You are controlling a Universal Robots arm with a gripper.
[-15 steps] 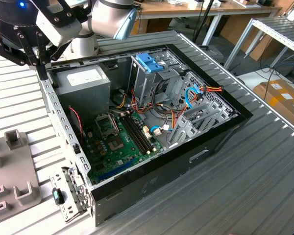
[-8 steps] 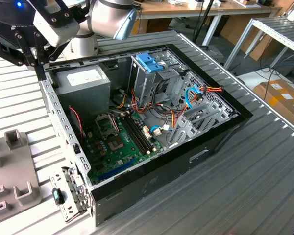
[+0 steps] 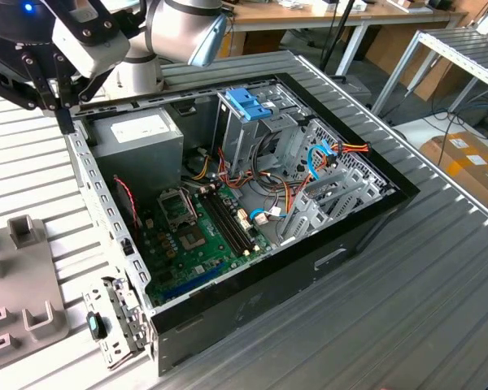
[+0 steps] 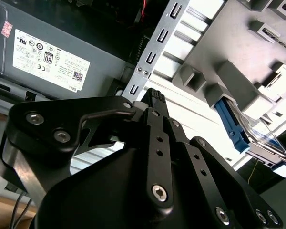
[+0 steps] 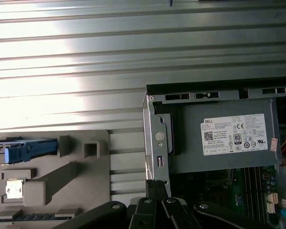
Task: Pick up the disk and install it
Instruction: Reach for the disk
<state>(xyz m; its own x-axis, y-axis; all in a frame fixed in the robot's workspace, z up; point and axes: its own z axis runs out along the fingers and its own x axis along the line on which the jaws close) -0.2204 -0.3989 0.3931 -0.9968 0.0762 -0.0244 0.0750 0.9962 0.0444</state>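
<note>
First wrist view — disk point(image 5: 20, 151) in holder point(image 5: 52, 191), tool point(image 5: 157, 183) apart.

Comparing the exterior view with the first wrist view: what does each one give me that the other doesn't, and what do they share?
Exterior view adds: the inside of the open case, with the blue latch piece on top of the drive cage.

First wrist view adds: the disk, its light-blue rail facing the camera, sitting in a slot of the grey fixture beside the case.

Shared: the grey power supply with its white label, part of the fixture, and the gripper at the case corner next to the power supply.
</note>
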